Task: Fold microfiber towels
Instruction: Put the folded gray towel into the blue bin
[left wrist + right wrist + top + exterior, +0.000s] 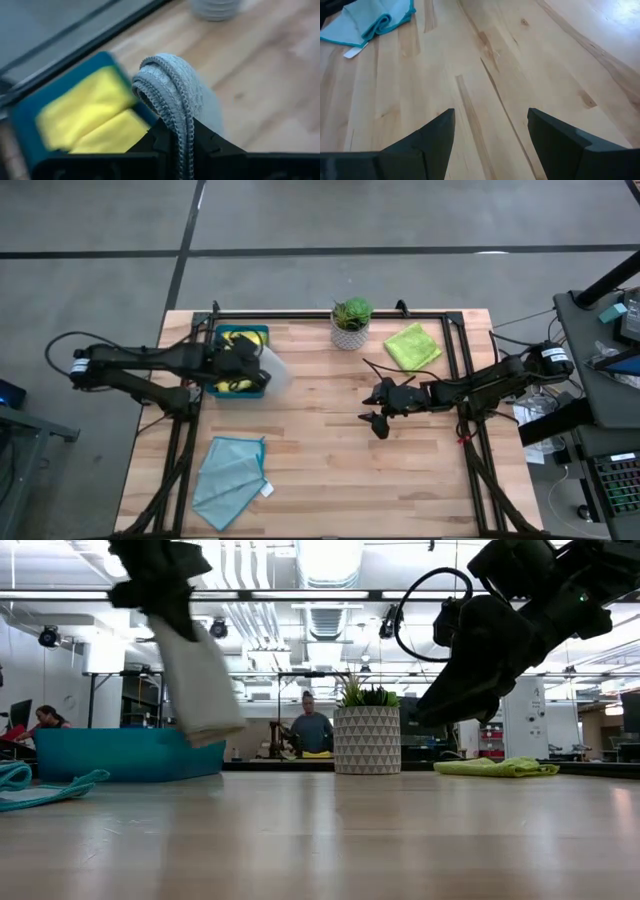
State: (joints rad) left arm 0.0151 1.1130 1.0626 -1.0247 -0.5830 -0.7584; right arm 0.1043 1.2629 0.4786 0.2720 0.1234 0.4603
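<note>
My left gripper [243, 360] hangs over the dark teal tray [262, 392] at the table's far left and is shut on a pale grey towel [198, 675]. Two yellow towels [90, 117] lie in the tray. A lime green towel [413, 345] lies flat at the far right. A light teal towel [230, 470] with a white tag [267, 490] lies crumpled near the front left. Over the table's middle right, my right gripper [372, 410] is open above bare wood, with nothing between its fingers [432, 137]. My left gripper pinches a bunched part of the grey towel [181, 117] between its two fingers, with several hemmed layers [160, 85] standing up out of the pinch. The fingers slant down from the table's left. The towel hangs below them, slack, its lower end [213, 728] clear of the table.
A potted plant [351, 322] in a white patterned pot stands at the far middle edge. A black frame [455, 340] runs along the table's far and side edges. Bare wood lies open across the middle and the front right. People show in the room behind the table.
</note>
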